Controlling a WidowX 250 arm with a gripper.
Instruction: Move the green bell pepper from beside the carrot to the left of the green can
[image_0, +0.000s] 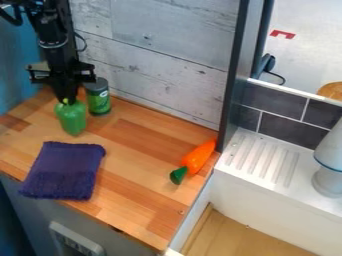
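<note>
Fingers (71, 94) hold a green object (72, 120) by its top at the wooden counter (137, 150) near the plank wall (150, 45).

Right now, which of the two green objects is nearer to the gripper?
The plain, rounded green object, directly at the lower end of the gripper. The other, the green can with a dark top, stands beside it, closer to the wall.

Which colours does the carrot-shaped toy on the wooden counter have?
The carrot-shaped toy is orange with a dark green end, seen in the camera view.
</note>
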